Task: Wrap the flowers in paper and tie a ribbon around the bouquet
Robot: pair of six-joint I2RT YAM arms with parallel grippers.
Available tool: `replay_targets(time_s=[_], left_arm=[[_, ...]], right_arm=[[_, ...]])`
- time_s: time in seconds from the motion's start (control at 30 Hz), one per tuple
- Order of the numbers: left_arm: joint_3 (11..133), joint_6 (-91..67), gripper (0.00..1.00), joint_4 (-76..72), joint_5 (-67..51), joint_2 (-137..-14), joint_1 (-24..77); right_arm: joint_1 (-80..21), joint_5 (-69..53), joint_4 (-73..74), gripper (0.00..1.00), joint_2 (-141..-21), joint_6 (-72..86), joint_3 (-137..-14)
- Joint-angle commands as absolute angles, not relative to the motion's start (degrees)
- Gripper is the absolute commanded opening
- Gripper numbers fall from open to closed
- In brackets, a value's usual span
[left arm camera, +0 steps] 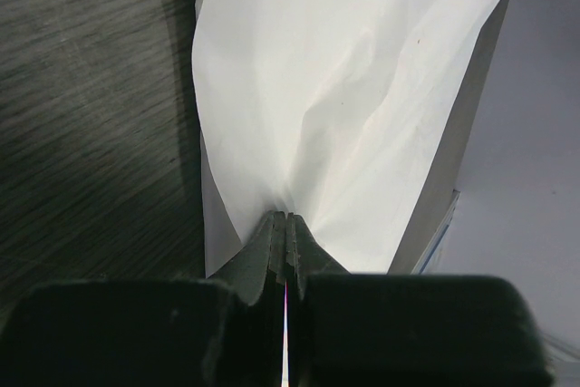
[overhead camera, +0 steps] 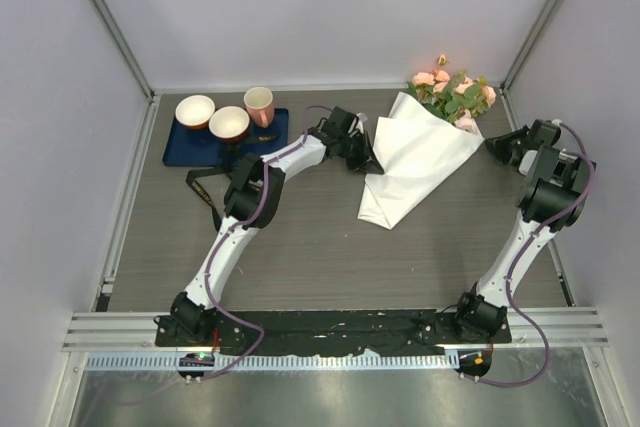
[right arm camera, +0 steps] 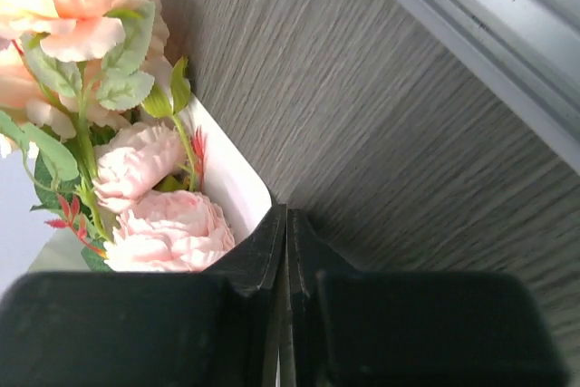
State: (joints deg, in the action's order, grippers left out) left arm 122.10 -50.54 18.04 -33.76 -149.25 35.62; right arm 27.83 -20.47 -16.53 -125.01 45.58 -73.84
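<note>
Pinching the left edge of the large thin white paper sheet [left arm camera: 344, 88], the left gripper [left arm camera: 285, 221] is clamping its jaws tight on it. The sheet is lying as a loose cone on the grey wood-grain table [overhead camera: 300, 257], pale pink roses with green leaves [overhead camera: 455, 95] poking out at its far end. The right gripper [right arm camera: 285, 217] is starting to open its jaws at the sheet's corner beside the blooms; whether they were catching paper I cannot tell. The narrow black ribbon [overhead camera: 202, 197] is lying beside the dark blue mat [overhead camera: 185, 152].
</note>
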Motion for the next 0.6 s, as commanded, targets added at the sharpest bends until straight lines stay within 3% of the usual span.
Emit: replay_targets(time_s=[0.0, 0.07, 0.1, 0.17, 0.2, 0.33, 0.57], left_arm=[[120.23, -47.82, 0.00, 25.58, -31.20, -152.93, 35.86], [120.67, -47.20, 0.00, 25.40, -33.04, -152.84, 35.86], [120.50, -46.76, 0.00, 24.79, -33.31, -152.58, 35.86], [120.58, -46.58, 0.00, 24.00, -34.89, -152.32, 35.77], [121.02, -46.41, 0.00, 23.47, -35.33, -152.49, 35.86], [124.89, -45.88, 0.06, 24.87, -39.98, -154.16, 35.33], [124.63, -46.41, 0.30, 22.94, -48.06, -153.63, 35.51]], right_arm=[[27.08, -11.79, -6.26, 0.15, -125.96, 41.32, -76.55], [26.11, -8.11, -1.24, 0.19, -121.24, 40.08, -74.98], [24.80, -7.30, -0.36, 0.29, -119.46, 39.47, -73.75], [23.82, -5.29, 3.85, 0.38, -115.51, 38.41, -70.07], [23.64, -4.93, 5.00, 0.48, -111.22, 38.76, -68.05], [22.94, -10.97, -1.56, 0.65, -97.93, 40.78, -53.73], [17.07, -23.11, -8.52, 0.72, -83.95, 42.44, -33.78]])
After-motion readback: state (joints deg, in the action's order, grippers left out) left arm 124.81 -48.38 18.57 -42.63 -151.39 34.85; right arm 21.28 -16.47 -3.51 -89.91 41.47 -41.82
